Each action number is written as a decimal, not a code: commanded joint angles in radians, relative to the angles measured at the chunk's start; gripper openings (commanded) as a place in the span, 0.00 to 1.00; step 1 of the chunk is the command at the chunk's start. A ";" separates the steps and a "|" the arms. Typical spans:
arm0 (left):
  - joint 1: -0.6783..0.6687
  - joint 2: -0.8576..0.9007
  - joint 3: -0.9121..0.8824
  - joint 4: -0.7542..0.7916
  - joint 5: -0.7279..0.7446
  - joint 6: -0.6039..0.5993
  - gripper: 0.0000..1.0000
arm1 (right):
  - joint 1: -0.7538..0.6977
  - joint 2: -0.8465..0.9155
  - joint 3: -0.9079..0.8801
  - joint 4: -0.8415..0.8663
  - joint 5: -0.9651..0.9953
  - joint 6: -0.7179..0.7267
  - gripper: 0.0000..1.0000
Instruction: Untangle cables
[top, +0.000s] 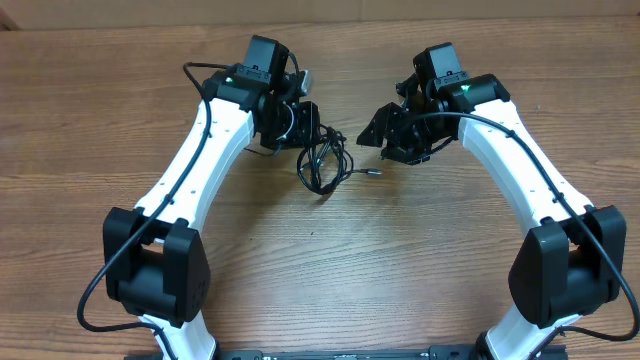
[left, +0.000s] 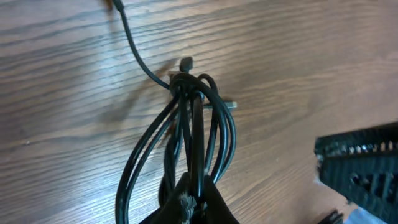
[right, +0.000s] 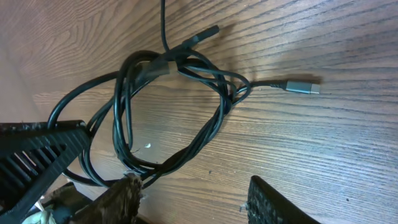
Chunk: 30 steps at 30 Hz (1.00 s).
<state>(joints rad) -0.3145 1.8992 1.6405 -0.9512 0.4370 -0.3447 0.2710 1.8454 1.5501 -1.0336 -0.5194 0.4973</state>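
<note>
The cables (top: 322, 162) are thin black cords wound in a loose coil hanging over the wooden table between the two arms. My left gripper (left: 196, 200) is shut on a few strands of the coil (left: 194, 124), which fans away from its jaws to a knotted end. My right gripper (right: 196, 199) stands open just beside the coil (right: 214, 127). Its left fingertip (right: 121, 193) is at the coil's near edge, and bare wood lies between the fingers. One cord ends in a silver plug (right: 303, 87) lying free on the table. In the overhead view the left gripper (top: 305, 125) and right gripper (top: 385, 140) flank the bundle.
The right gripper's ribbed black finger (left: 360, 165) shows in the left wrist view, close to the coil. The left gripper's finger (right: 37, 155) shows at the left of the right wrist view. A single cord (left: 134, 46) trails off across the wooden table (top: 330, 260).
</note>
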 joint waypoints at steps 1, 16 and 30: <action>-0.008 0.009 -0.004 -0.001 -0.022 -0.053 0.04 | 0.004 0.012 0.021 0.000 0.006 0.000 0.53; -0.040 0.010 -0.004 -0.044 -0.133 -0.117 0.04 | 0.004 0.012 0.021 -0.008 0.058 0.000 0.54; -0.065 0.010 -0.009 -0.047 -0.318 -0.422 0.05 | 0.004 0.012 0.021 -0.016 0.058 0.000 0.54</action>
<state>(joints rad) -0.3588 1.9003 1.6405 -0.9997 0.2150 -0.6296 0.2710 1.8454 1.5501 -1.0485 -0.4671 0.4973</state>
